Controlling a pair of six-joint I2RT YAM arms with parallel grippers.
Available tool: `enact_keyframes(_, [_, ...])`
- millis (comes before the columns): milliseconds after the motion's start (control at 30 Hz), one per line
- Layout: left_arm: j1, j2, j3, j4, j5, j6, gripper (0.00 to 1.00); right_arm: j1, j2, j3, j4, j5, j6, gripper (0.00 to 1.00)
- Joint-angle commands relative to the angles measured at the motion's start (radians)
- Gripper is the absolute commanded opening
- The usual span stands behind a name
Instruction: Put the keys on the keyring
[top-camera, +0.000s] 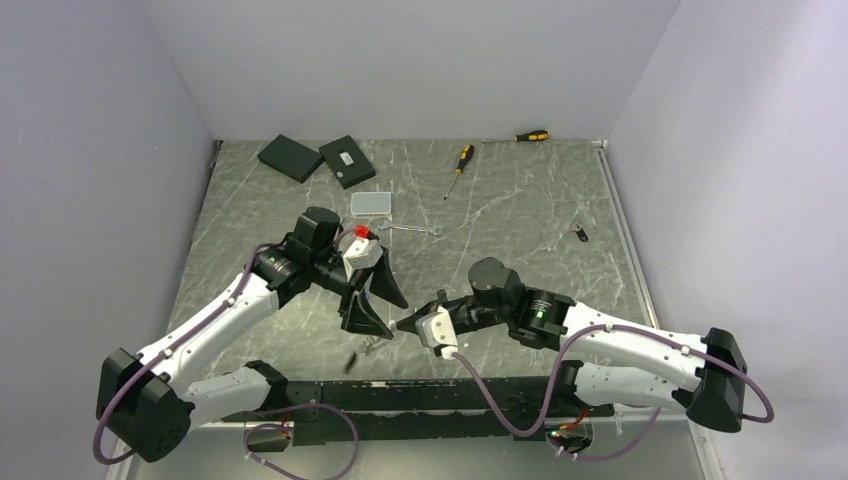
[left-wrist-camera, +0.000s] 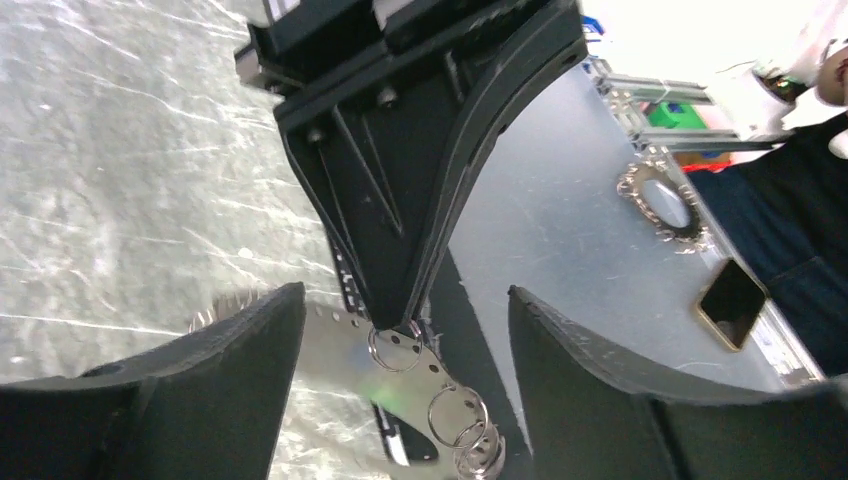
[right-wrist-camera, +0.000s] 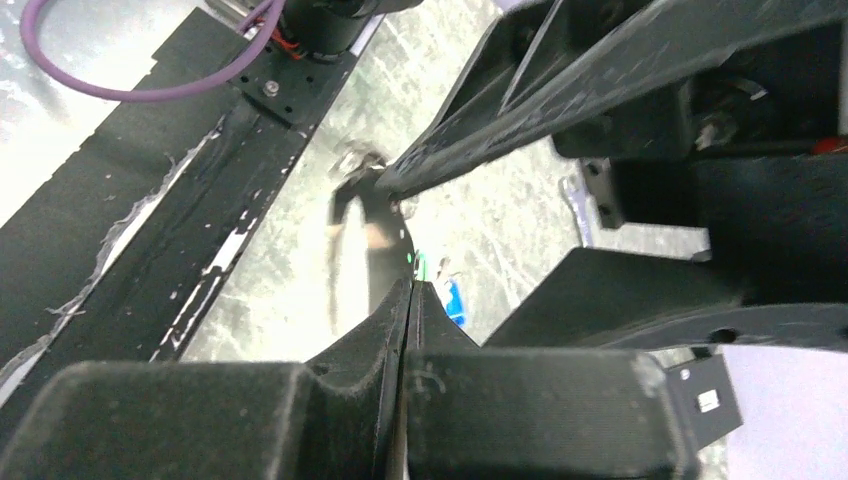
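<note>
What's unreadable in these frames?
- Keys, top view: too small to count or tell apart.
- Keys, right wrist view: motion-blurred beyond the fingertips.
- Right gripper: shut fingers hide what, if anything, they pinch.
- Keyring: no large loop identifiable; left wrist view shows only small split rings, lowest cut by the bottom edge.

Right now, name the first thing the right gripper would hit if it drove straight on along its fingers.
Probably the left gripper: in the right wrist view one of its fingers crosses just beyond the shut tips of the right gripper, though depth is unclear.
</note>
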Motion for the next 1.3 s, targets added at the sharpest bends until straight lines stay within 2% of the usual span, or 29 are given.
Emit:
enact_keyframes(0, [0.003,-0.047,0.002,0.037,-0.058,0.023,0.85,0.007,-0.032,-0.027,0.12,0.018,0.037,0.0])
enact_keyframes(33, [0.003,-0.057,0.003,0.025,-0.077,0.029,0.97,0.007,-0.038,-0.034,0.126,0.024,0.044,0.0])
enact_keyframes(200, [0.005,-0.112,-0.016,0.059,-0.233,0.008,0.99,0.007,-0.07,-0.069,0.172,0.052,0.071,0.0])
enact_keyframes(267, [0.006,-0.138,-0.036,0.107,-0.279,-0.02,0.95,0.007,-0.084,-0.093,0.215,0.074,0.088,0.0])
enact_keyframes(367, [0.006,-0.168,-0.066,0.175,-0.323,-0.059,0.83,0.007,-0.103,-0.139,0.334,0.113,0.132,0.0])
enact_keyframes(467, [0.006,-0.184,-0.081,0.22,-0.338,-0.079,0.72,0.007,-0.112,-0.197,0.459,0.138,0.188,0.0])
enact_keyframes(667, [0.006,-0.19,-0.089,0.234,-0.314,-0.077,0.6,0.007,-0.109,-0.28,0.639,0.22,0.264,0.0])
enact_keyframes(867, [0.006,-0.186,-0.081,0.217,-0.352,-0.059,0.47,0.007,-0.11,-0.311,0.733,0.247,0.312,0.0])
enact_keyframes(1000, [0.006,-0.177,-0.081,0.223,-0.349,-0.062,0.44,0.007,-0.102,-0.319,0.759,0.246,0.333,0.0])
enact_keyframes(1267, [0.006,-0.164,-0.072,0.222,-0.363,-0.059,0.25,0.006,-0.109,-0.325,0.768,0.238,0.347,0.0])
